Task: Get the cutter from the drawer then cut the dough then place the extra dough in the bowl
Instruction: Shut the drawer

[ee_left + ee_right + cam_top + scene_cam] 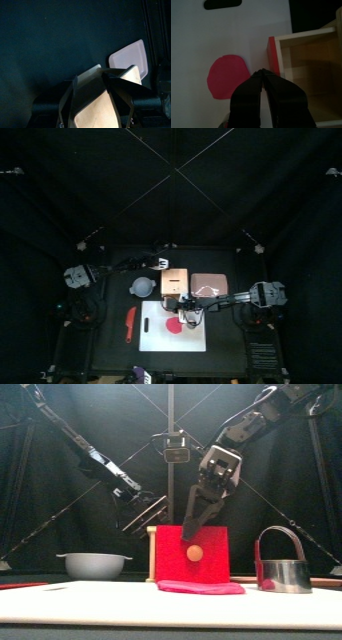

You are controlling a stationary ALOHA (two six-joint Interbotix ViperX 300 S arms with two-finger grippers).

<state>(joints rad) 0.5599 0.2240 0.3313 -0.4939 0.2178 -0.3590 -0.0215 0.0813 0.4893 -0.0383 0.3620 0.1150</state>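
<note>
Cutter [283, 570] stands on board [80, 599], right of box [167, 556]; dough [201, 587] lies flat just before box. Right gripper [263, 72], pinched together and empty, hangs at the box's open drawer [308, 60]. Left gripper [113, 75] hangs open behind box. Advised: spread the right pincer, take cutter's wire handle, centre it squarely over dough. Count: one cutter, one dough, one bowl [94, 564], one tray [210, 285].
</note>
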